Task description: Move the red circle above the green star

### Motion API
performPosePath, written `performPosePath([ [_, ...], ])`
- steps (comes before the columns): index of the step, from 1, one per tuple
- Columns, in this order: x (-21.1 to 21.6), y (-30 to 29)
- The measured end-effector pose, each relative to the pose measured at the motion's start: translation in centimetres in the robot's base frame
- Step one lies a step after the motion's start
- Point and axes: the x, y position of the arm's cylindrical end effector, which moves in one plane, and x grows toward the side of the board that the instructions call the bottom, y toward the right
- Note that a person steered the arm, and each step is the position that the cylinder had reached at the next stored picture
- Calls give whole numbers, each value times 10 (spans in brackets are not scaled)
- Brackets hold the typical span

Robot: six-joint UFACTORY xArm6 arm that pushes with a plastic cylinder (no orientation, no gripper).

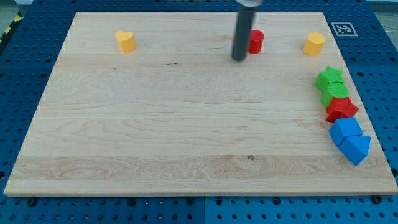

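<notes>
The red circle [255,42] lies near the view's top, right of centre, partly hidden behind my rod. My tip [239,58] rests on the board just left of and slightly below the red circle, close to it or touching. The green star [329,77] sits at the board's right edge, far right of and below the red circle. A second green block [335,93] lies directly under the star.
A yellow block [314,43] lies at the top right, between the red circle and the green star. A yellow heart [125,41] lies at the top left. A red star [341,109], a blue block [345,129] and a blue triangle [356,149] line the right edge.
</notes>
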Motion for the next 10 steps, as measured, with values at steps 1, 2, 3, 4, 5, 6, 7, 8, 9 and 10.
performPosePath([
  [1,-52,-14],
  [2,-64,20],
  [3,-20,73],
  [4,2,103],
  [5,-1,81],
  [6,4,53],
  [7,8,72],
  [8,14,120],
  [9,15,126],
  [10,25,82],
])
